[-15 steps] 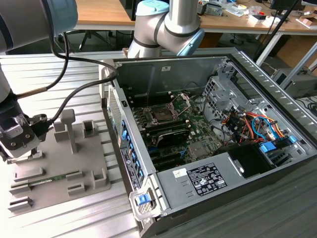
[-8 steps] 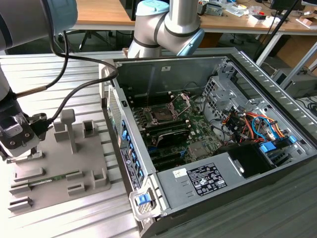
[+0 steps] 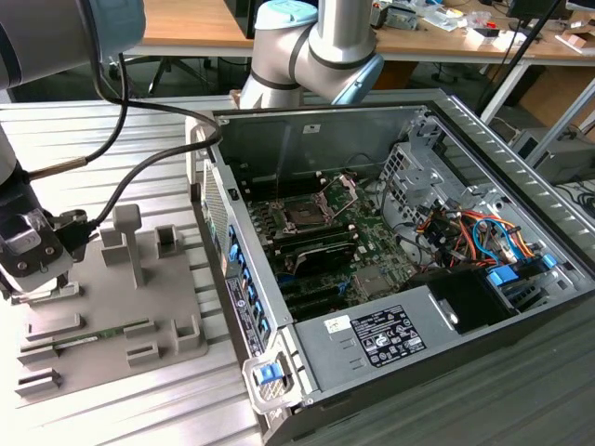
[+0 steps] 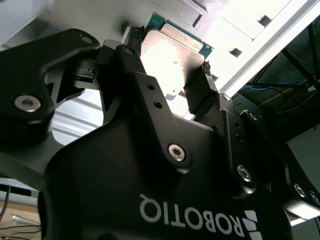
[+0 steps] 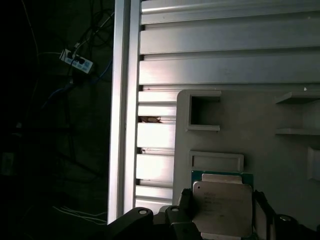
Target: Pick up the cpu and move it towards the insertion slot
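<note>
Exterior view: the gripper (image 3: 37, 279) hangs over the grey tray (image 3: 121, 307) at that tray's edge on the exterior view's left. The insertion slot (image 3: 302, 212) sits inside the open computer case (image 3: 372, 353), well apart, to the exterior view's right.

Second wrist view: the fingers (image 4: 200, 92) are clamped on opposite edges of the cpu (image 4: 172, 52) (silvery top toward the camera).

First wrist view: the cpu (image 5: 222, 207) is over the tray (image 5: 250, 125). Contact with the tray cannot be told.
</note>
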Motion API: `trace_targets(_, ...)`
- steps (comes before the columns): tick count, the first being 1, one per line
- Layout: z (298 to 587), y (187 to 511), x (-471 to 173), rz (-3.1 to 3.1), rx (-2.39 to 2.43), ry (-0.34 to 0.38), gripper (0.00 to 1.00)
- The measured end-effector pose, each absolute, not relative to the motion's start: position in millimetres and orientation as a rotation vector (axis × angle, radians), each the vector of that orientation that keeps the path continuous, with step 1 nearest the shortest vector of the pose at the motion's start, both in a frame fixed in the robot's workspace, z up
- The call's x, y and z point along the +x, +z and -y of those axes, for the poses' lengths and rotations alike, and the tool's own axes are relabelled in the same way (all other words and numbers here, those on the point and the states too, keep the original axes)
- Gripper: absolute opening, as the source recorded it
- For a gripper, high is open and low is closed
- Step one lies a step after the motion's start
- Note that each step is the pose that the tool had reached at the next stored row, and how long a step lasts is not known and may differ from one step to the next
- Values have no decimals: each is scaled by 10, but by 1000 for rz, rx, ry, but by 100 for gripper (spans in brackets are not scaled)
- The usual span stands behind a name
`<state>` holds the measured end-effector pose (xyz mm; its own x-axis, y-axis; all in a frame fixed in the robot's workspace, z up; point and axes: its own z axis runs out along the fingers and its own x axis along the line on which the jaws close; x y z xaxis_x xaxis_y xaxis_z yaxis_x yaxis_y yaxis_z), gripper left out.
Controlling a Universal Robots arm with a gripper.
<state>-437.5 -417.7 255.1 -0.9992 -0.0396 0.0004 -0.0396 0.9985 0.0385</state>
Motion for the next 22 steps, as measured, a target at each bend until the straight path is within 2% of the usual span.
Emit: trace_targets(22, 4176, 2679, -4375, 3139, 62, -60, 55)
